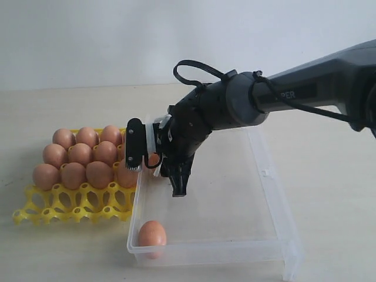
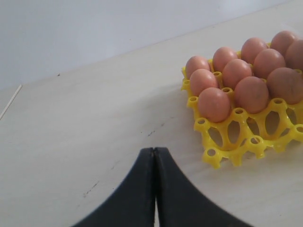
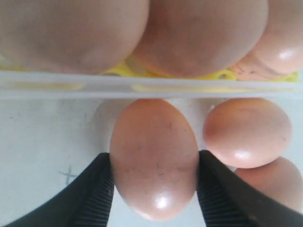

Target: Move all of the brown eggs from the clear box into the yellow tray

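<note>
My right gripper reaches down into the clear box beside its wall nearest the yellow tray. It is shut on a brown egg, with both ribbed pads pressed against the egg's sides. Two more eggs lie just beside it in the box. Another egg rests alone in the box's front left corner. Several eggs fill the tray's back rows; its front row of cups stands bare. The left gripper is shut on nothing, above bare table short of the tray.
The box wall runs right behind the held egg, with tray eggs close on its far side. The right arm stretches across the box from the right. Pale tabletop surrounds both containers.
</note>
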`<move>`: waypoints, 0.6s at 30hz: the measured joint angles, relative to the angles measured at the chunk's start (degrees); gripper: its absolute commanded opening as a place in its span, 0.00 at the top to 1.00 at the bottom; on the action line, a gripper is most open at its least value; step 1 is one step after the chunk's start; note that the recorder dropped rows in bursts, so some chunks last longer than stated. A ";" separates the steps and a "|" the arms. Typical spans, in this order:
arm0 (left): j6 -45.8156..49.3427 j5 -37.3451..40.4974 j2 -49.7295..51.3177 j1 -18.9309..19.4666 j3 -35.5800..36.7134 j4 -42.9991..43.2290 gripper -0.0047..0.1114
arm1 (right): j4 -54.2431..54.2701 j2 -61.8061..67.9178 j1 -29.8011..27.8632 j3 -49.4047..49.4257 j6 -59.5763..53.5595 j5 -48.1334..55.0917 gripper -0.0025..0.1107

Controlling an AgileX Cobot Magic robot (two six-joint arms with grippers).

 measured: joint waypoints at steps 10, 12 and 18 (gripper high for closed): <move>0.00 0.00 0.00 0.00 0.00 0.00 0.96 | 1.91 -12.87 0.12 7.09 10.39 -11.70 0.98; 0.00 0.00 0.00 0.00 0.00 0.00 0.96 | 2.33 -16.38 0.82 10.68 16.38 -20.17 0.98; 0.00 0.00 0.00 0.00 0.00 0.00 0.96 | -1.70 -18.09 4.72 17.50 38.58 -42.14 0.98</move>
